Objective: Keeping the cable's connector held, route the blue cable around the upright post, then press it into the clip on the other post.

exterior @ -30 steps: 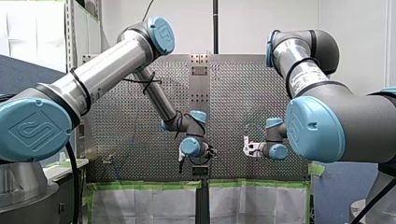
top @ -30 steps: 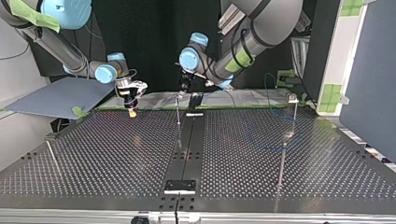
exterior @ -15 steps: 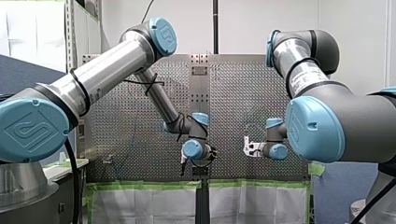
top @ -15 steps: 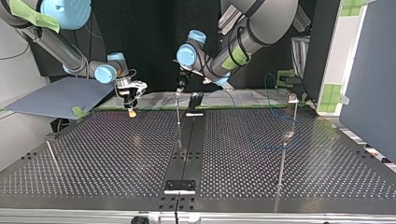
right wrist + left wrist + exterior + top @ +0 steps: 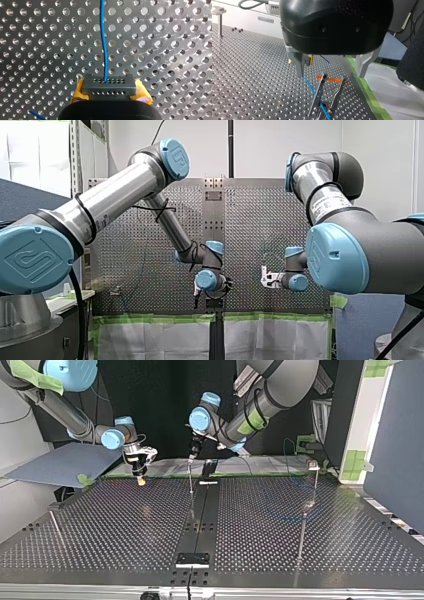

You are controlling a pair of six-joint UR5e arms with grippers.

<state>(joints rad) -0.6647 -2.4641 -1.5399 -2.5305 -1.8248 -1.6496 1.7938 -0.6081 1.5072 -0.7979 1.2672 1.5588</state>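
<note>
Over the middle of the table (image 5: 125, 525), close to its edge on the arms' side, my left gripper (image 5: 330, 75) hangs just above a thin upright post (image 5: 190, 482), its metal fingers (image 5: 298, 63) spread wide and pinching nothing; the left wrist view shows an orange tip (image 5: 332, 79) at the post's top between them. The blue cable (image 5: 310, 87) comes out from behind one finger, touching or just beside it, and runs to the post's forked top, where it passes between two metal strips. At the top view's left, well apart, my right gripper (image 5: 141, 476) has its yellow pads (image 5: 78, 91) pressed onto the grey connector (image 5: 109, 87), and the cable leaves it in a loose wave across the perforations. Routing looks to be under way at this post, with the press into the clip not yet made; which post carries the clip I cannot tell. The main danger, as I judge it, is that the cable is only guided by an open finger: a sideways sweep could let it ride up and slip off the post, or the finger could catch the orange tip and bend the post. A hard pull would also travel down the line and drag the connector out of the pads, while too much slack would let the loop sag off its path
</note>
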